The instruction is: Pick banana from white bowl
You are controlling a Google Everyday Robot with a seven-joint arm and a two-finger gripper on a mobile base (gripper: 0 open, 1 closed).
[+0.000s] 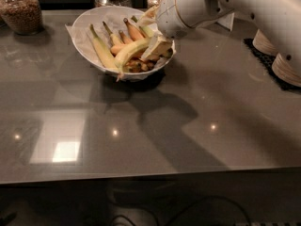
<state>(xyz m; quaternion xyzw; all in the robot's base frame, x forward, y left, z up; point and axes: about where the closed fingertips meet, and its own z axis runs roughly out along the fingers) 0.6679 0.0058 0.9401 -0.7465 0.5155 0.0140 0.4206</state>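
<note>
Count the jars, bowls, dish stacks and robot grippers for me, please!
Glass jars: 3
White bowl: 1
Stacks of dishes: 2
Gripper, in the white bowl's right side: 1
Total: 7

We are looking at the banana [130,52] lying across the front of the white bowl [84,20]. It is the thickest piece in there, pale yellow-green and smoothly curved. Its thin brownish stem end is hanging over the bowl's near rim, and its other end is rising to the right, meeting the pincer [157,47] at the bowl's right edge. The bowl is sitting upright on the counter [141,140], wide and oval, with a white paper liner [70,30] poking over its left rim.
</note>
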